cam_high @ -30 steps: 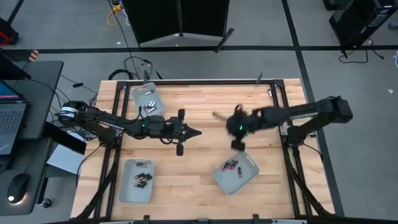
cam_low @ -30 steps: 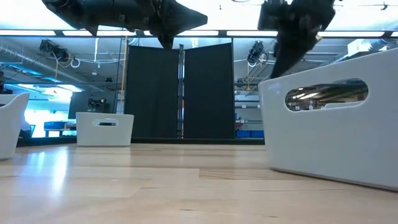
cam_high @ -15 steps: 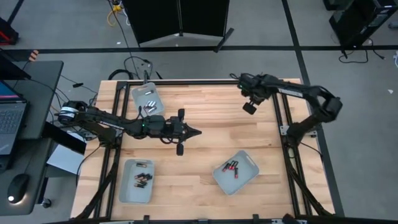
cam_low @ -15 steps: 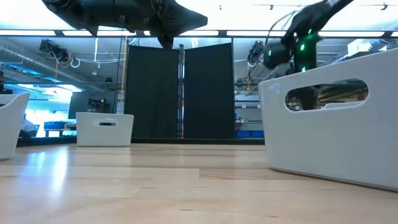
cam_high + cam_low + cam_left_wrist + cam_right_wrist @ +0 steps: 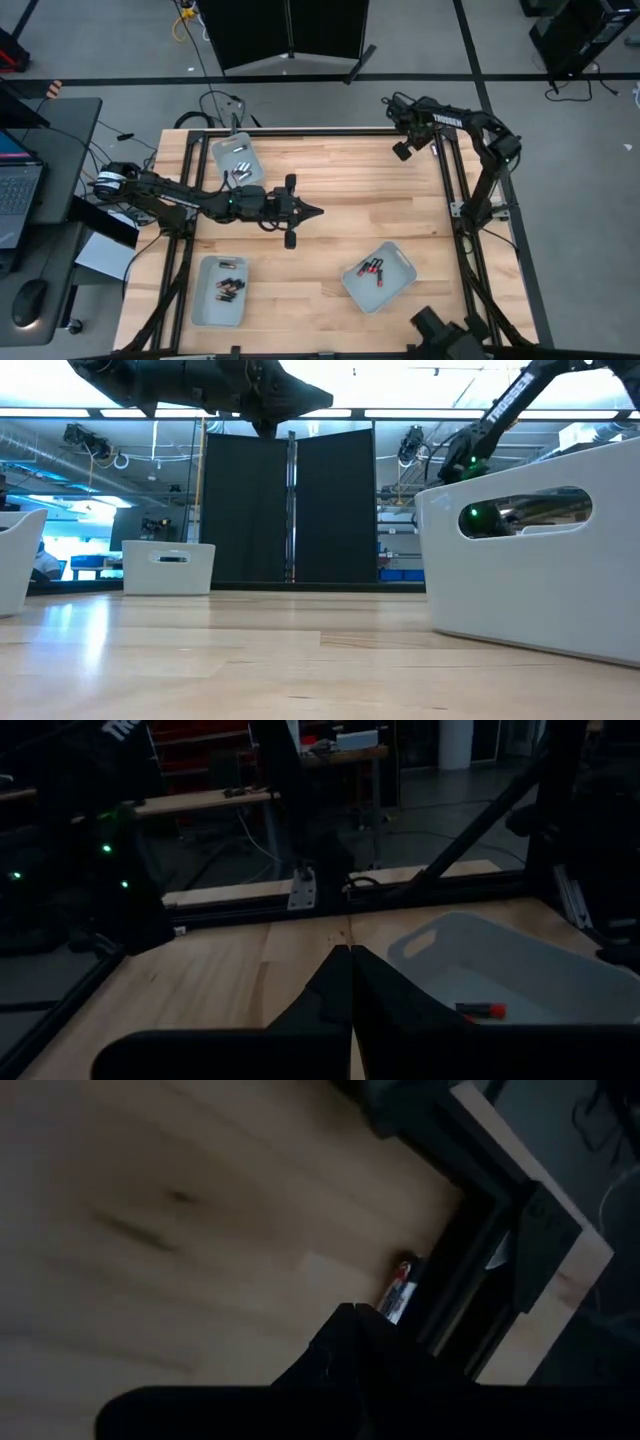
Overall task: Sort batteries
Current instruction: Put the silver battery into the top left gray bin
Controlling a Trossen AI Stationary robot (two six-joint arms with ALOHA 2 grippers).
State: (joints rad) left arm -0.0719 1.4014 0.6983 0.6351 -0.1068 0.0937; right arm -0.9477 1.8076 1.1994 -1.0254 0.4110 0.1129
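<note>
My left gripper [image 5: 318, 211] hangs shut and empty over mid-table. My right gripper [image 5: 420, 144], also shut and empty, sits at the far corner. Batteries [image 5: 374, 269] lie in the trays [image 5: 400, 258]; one stray battery [image 5: 398, 1292] rests against the table frame [image 5: 455, 1285]. Risk: closed fingers could knock it off.

Grey concrete floor [image 5: 560, 130] w/ dark seam lines surrounds the light wooden butcher-block table [image 5: 340, 230] in a black metal frame. Black folding screen [image 5: 290, 30] stands at the far side. Dark desk [image 5: 45, 190] w/ laptop [image 5: 15, 195] and mouse [image 5: 28, 300] at left. Long ceiling light strips [image 5: 100, 413] glow beyond; workbenches w/ shelving farther back.
</note>
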